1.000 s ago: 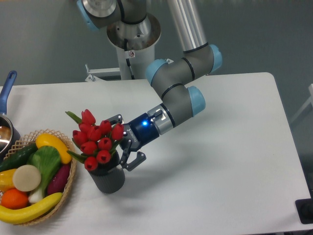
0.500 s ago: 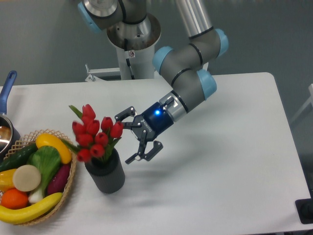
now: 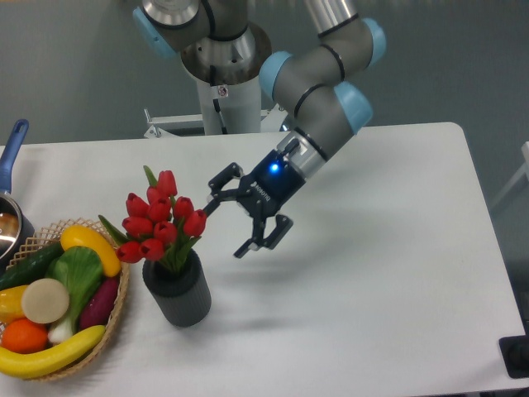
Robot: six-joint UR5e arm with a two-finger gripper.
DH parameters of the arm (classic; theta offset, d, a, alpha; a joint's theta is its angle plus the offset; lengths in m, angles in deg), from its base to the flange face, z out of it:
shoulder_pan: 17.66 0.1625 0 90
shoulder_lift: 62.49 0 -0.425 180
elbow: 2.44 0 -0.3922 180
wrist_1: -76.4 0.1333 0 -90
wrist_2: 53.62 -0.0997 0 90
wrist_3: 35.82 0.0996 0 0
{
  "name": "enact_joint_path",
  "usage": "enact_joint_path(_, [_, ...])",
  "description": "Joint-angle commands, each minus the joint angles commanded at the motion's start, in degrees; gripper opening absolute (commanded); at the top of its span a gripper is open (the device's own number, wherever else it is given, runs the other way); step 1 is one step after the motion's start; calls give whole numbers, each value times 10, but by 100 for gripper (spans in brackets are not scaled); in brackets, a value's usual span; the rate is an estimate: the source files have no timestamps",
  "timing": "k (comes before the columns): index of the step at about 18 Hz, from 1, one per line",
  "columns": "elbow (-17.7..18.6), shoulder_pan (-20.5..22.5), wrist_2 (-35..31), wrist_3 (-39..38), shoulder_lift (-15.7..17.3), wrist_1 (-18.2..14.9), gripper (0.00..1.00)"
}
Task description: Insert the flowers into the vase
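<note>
I see the red tulip bunch point(image 3: 159, 225) seated in the dark ribbed cylindrical vase point(image 3: 177, 291) — two-finger gripper point(image 3: 234, 213) spread wide, empty, just beside the blooms.

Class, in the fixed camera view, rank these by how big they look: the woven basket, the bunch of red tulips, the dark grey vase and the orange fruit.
1. Woven basket, largest.
2. Red tulips.
3. Dark grey vase, close to the tulips in apparent size, so that order is unsure.
4. Orange fruit, smallest.

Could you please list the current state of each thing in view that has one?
Flowers: upright, stems in the vase.
Vase: standing upright on the table, holding the flowers.
Claw: open, empty, right of the flowers.
Basket: full of fruit and vegetables.
</note>
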Motion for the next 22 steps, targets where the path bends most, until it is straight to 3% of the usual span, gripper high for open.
enact_joint_path(3, [-29,49,-117,-3,40,-4,100])
enact_joint_path(5, [-43,64,-205,-13,49,-8,100])
enact_joint_path(9, [-72,106,-253,-10,70,-19,100])
enact_joint_path(12, [-86,141,-301,29,102,-61,100])
enact_joint_path(16, [-126,157,-413,182,115,-174,100])
enact_joint_path(19, [-134,187,-433,252,121,-208,100])
enact_joint_path(22, [-131,206,-432,317,124,-215,100])
